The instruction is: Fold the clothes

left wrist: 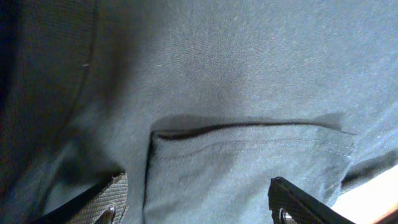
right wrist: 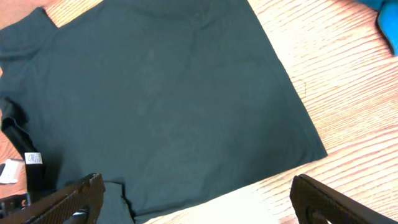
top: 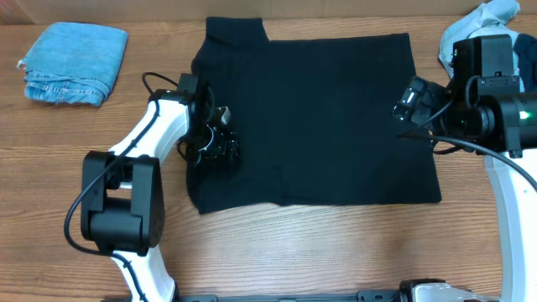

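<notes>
The black T-shirt (top: 319,117) lies flat on the wooden table, its sleeve (top: 237,33) sticking out at the top left. My left gripper (top: 221,144) is low over the shirt's left edge. In the left wrist view it (left wrist: 199,208) stands open with a folded hem (left wrist: 249,140) just ahead and fabric showing between the fingers (left wrist: 109,199). My right gripper (top: 406,107) hovers at the shirt's right edge. It (right wrist: 199,208) is open and empty above the shirt's edge (right wrist: 186,112) and the bare table. A small white part of my left arm shows at the left of that view.
A folded light-blue denim piece (top: 74,63) lies at the back left. A pale blue and white garment (top: 487,18) is bunched at the back right behind the right arm. A royal-blue garment (right wrist: 388,18) shows at the corner of the right wrist view.
</notes>
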Motion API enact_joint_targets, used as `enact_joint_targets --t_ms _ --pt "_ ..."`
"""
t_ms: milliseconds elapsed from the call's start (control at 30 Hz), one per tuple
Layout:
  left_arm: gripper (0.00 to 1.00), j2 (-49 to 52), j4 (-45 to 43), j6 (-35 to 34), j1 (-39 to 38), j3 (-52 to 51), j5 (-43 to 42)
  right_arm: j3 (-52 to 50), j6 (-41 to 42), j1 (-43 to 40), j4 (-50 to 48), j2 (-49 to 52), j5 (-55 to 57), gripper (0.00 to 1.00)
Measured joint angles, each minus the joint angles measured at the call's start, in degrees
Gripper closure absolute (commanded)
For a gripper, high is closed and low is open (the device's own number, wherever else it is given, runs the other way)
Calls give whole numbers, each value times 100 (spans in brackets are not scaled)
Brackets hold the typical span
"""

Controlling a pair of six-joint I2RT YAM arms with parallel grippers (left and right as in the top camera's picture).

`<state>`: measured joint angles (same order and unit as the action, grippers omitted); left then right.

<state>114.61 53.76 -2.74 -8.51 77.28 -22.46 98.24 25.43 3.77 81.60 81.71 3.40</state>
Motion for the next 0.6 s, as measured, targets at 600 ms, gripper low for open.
enact_joint_targets --t_ms 600 --pt "39 221 -48 299 4 0 -546 0 -2 0 -15 0 94 0"
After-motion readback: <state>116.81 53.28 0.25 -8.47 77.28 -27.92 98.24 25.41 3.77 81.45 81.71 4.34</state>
